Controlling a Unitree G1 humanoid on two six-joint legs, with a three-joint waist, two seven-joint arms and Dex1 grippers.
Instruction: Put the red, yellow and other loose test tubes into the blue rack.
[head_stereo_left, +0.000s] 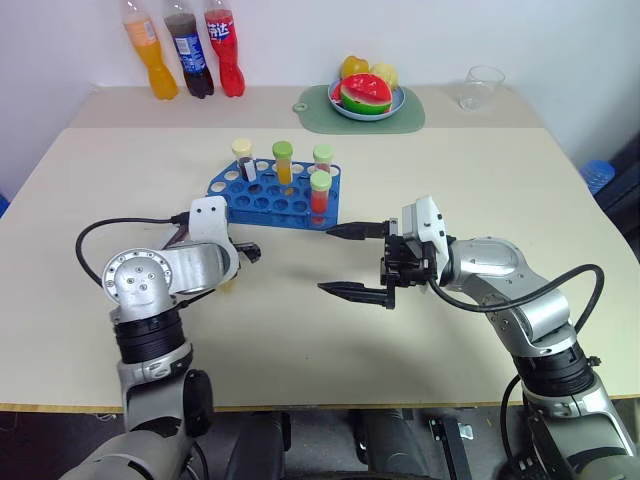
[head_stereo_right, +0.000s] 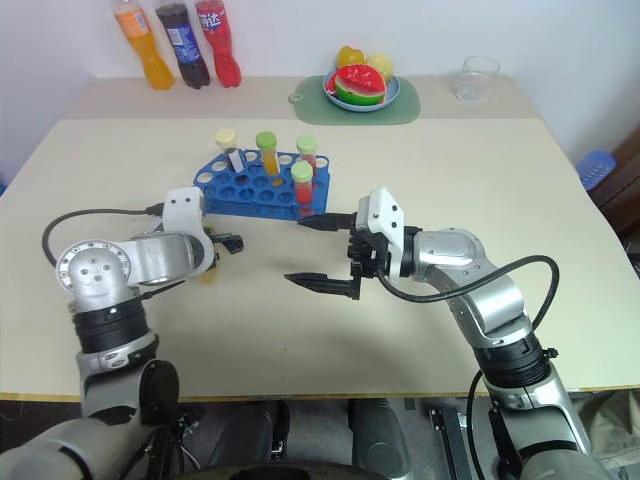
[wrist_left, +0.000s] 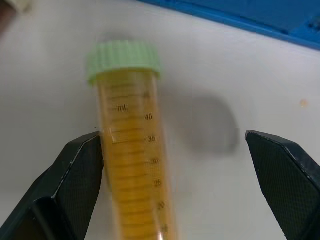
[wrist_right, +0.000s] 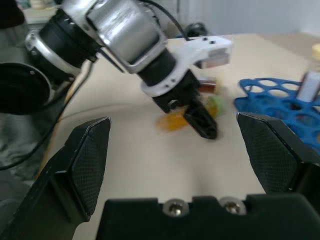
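Left of centre in your head view, the left gripper (wrist_left: 175, 175) has its fingers spread wide around a loose test tube (wrist_left: 132, 150) lying flat on the table (head_stereo_left: 480, 180): clear plastic, yellow-orange liquid, ribbed green cap, printed graduations. One finger (wrist_left: 75, 175) touches its side; the other stands well apart. Its long axis runs along the fingers, cap pointing away from the wrist toward the blue rack (head_stereo_left: 275, 195). At centre, that rack holds four upright tubes: cream-capped dark, green-capped orange, and two green-capped red ones. Right of centre, your right gripper (head_stereo_left: 355, 260) hovers wide open, holding nothing.
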